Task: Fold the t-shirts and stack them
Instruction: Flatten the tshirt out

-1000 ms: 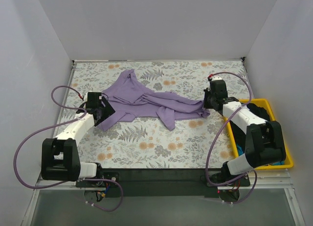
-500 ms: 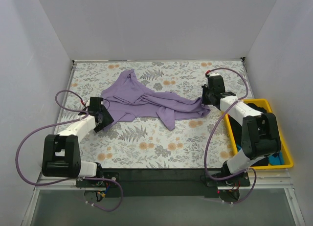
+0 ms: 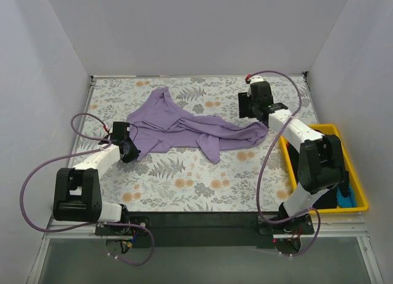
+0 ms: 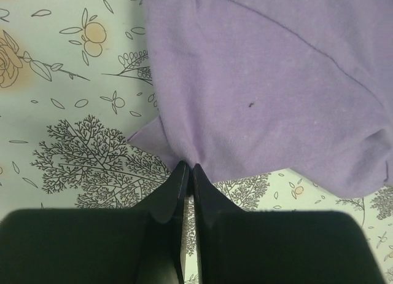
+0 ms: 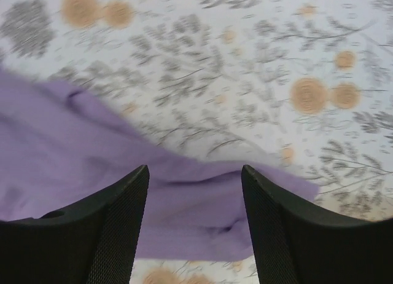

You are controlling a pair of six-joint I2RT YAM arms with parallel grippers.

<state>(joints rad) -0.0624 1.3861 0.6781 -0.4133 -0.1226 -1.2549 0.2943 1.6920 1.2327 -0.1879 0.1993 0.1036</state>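
The lavender t-shirt (image 3: 184, 127) lies crumpled across the middle of the floral tabletop (image 3: 184, 185). The left fingers (image 4: 175, 192) are pinched shut on its near-left hem, where the cloth puckers, and the right fingers (image 5: 123, 210) stand spread apart, holding nothing, just over its far-right edge. Near the shirt's right end but not touching it sits a yellow tray (image 3: 363, 201); the right arm (image 3: 307, 142) reaches over it and hides much of its inside, and some bright blue fabric (image 3: 349, 198) shows at its near end.

T-shirt (image 3: 184, 125) across the middle of the table (image 3: 184, 185), tray (image 3: 356, 207) at the near right corner.
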